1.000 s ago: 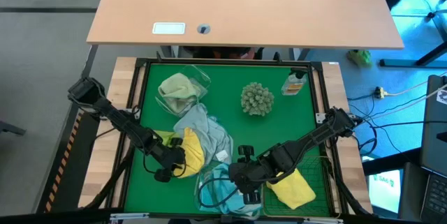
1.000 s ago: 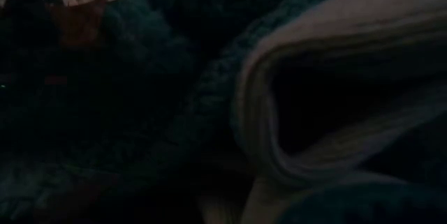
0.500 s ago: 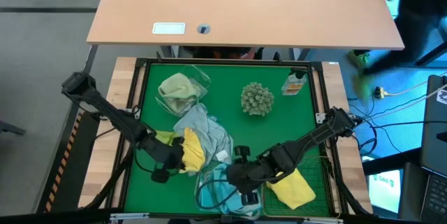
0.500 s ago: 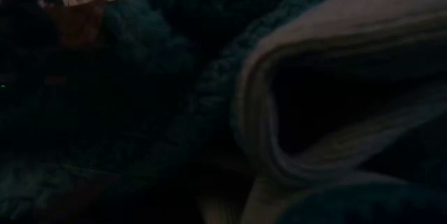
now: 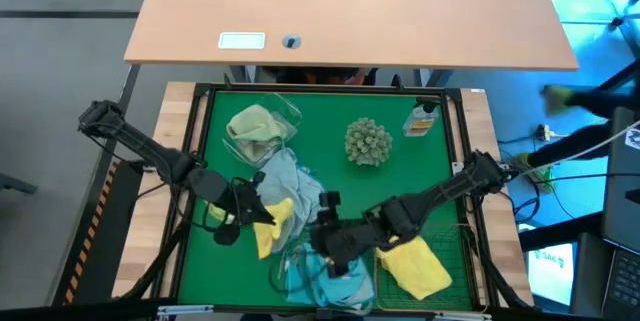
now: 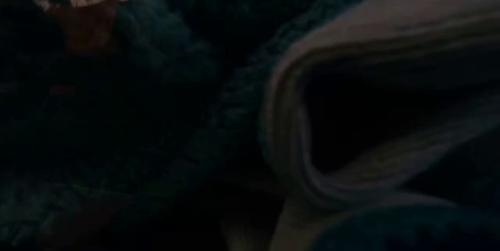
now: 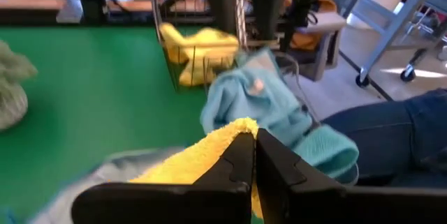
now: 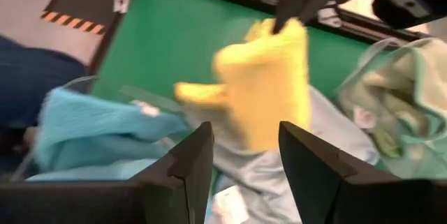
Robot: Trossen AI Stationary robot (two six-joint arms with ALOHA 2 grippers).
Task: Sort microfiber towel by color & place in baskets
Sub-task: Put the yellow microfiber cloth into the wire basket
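My left gripper is shut on a yellow towel, over the heap of light blue towels at the table's middle. My right gripper is open and touches nothing; it hovers just right of that yellow towel, above the light blue heap. A clear tub at the near edge holds teal towels. Near right, the wire mesh basket holds another yellow towel. The far-left clear tub holds a pale green towel. My left gripper pinches the yellow towel by its top edge between its two shut fingers, coming from the table's left. The towel hangs below the fingers, slack; whether its lower end still rests on the light blue heap I cannot tell.
A grey-green spiky ball sits at far centre, and a small bottle with an orange label at the far right. Bare green mat lies between them and the towel heap. The low view is blocked by dark cloth folds.
My left gripper moved toward the table's right and up, drawing the yellow towel off the heap so it now hangs from the fingers. My right gripper moved toward the table's left, closer to the yellow towel.
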